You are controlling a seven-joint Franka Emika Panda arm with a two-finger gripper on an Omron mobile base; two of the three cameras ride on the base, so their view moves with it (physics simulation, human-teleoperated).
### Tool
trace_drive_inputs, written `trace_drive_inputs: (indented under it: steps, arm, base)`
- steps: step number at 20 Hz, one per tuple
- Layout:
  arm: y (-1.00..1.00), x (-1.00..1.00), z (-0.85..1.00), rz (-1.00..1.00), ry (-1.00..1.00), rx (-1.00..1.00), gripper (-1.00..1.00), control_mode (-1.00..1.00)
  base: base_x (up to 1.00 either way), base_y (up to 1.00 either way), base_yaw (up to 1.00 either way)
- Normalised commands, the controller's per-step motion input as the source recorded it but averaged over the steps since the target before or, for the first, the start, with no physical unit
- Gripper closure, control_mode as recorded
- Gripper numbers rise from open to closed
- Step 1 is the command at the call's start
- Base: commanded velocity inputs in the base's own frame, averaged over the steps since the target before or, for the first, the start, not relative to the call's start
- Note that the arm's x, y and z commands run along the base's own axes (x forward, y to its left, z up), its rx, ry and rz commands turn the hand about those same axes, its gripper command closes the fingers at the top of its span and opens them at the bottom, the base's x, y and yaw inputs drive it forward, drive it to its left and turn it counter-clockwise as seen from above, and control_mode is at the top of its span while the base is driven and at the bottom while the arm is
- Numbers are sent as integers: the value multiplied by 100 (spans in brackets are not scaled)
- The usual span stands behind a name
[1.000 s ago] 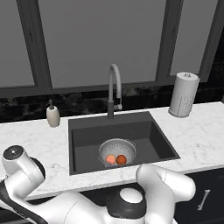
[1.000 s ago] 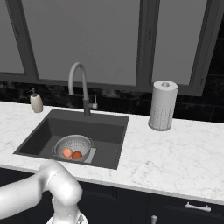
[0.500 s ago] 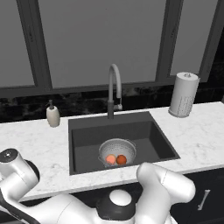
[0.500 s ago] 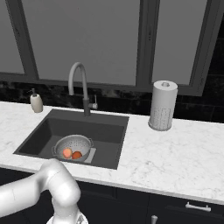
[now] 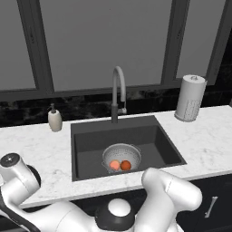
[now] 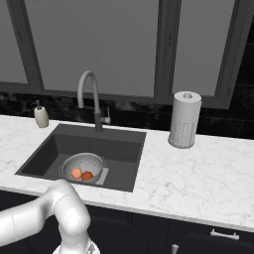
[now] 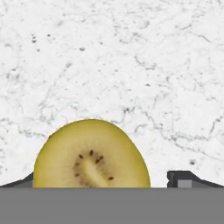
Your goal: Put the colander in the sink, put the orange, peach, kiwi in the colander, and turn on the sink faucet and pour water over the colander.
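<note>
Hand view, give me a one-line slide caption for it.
Open gripper poised over the kiwi lying on the white marble counter.

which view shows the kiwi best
The hand view. The kiwi sits large and close on the white marble counter, its cut face with dark seeds plain, between the open gripper fingertips. The kiwi can't be seen in either base view, so they add nothing on it.

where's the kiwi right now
In the hand view, the yellow-olive cut kiwi lies on the white marble counter, low and left of centre, between the open jaws.
</note>
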Motion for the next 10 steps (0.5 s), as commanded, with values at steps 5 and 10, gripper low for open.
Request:
trace_drive_inputs:
  steps: [5,10]
  arm:
    - [6,5,-11,0,1,0,100,-100]
    - [0,-2,-6,0,-1,0,100,-100]
  base:
    - [0,0,0]
    - [0,0,0]
